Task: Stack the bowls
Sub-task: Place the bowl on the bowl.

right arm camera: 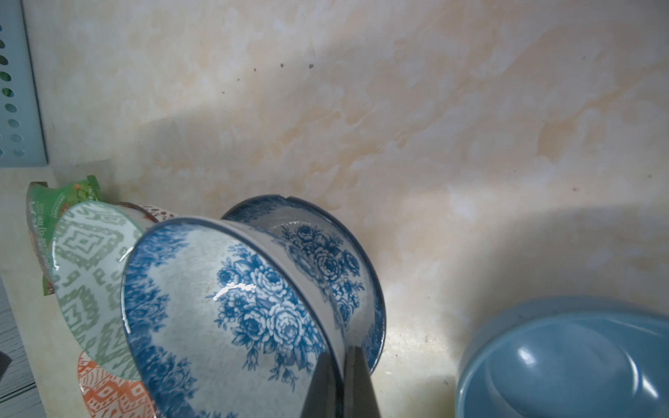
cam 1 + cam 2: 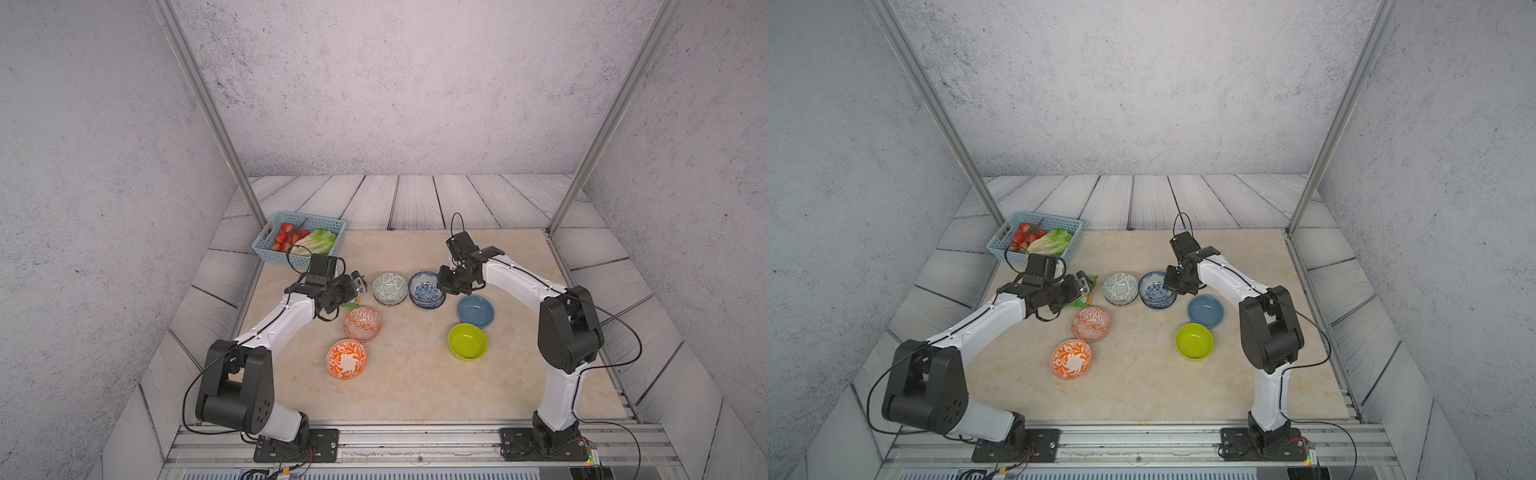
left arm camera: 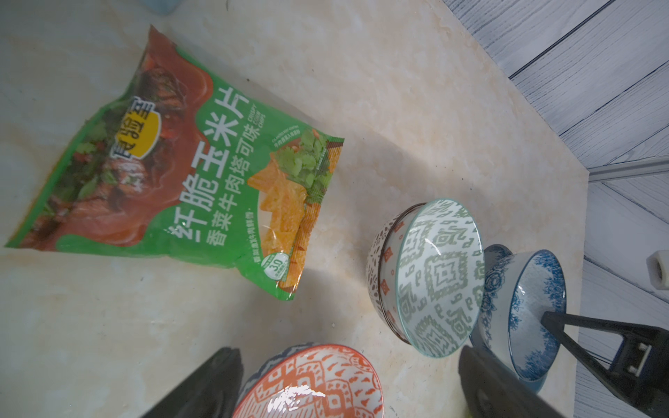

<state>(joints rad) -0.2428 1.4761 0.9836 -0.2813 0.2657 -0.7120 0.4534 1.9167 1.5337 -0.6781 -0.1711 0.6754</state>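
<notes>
**A:** Is there any writing to read?

**B:** Only on the snack bag point(image 3: 173, 173), green and red, lying flat on the table point(image 2: 415, 395). The large white characters read 纤脆玉米片, with 香菜牛肉塔可味 beneath and a small "CRISPY CORN CHIPS" beside them. A yellow badge seems to read 食验室, and a round mark shows "30". The finer print is too small to read.

**A:** Where does it lie?

**B:** Between the light-blue basket point(image 2: 270, 251), which holds lettuce point(image 2: 318, 241) and red fruit point(image 2: 286, 237), and the grey-green bowl point(image 3: 440, 278). In both top views the left wrist covers most of it.

**A:** And the bowls?

**B:** The grey-green bowl sits nested in the white lattice bowl point(image 3: 378, 260). Just beside them, the upper floral bowl point(image 1: 235, 307) is tilted inside the lower floral bowl point(image 1: 347, 275). The right tool point(image 1: 342, 362) is clamped on the upper bowl's rim. The plain blue bowl point(image 2: 475, 311) and the lime-green bowl point(image 2: 467, 340) stand alone nearer the right arm. The orange diamond-pattern bowl point(image 3: 318, 387) and the orange leaf-pattern bowl point(image 2: 346, 359) stand alone on the left.

**A:** The left tool?

**B:** The left tool point(image 3: 347, 358) has its jaws spread wide and grips nothing. It is over the near edge of the bag, and the wrist view shows the orange diamond-pattern bowl between its fingers.
</notes>
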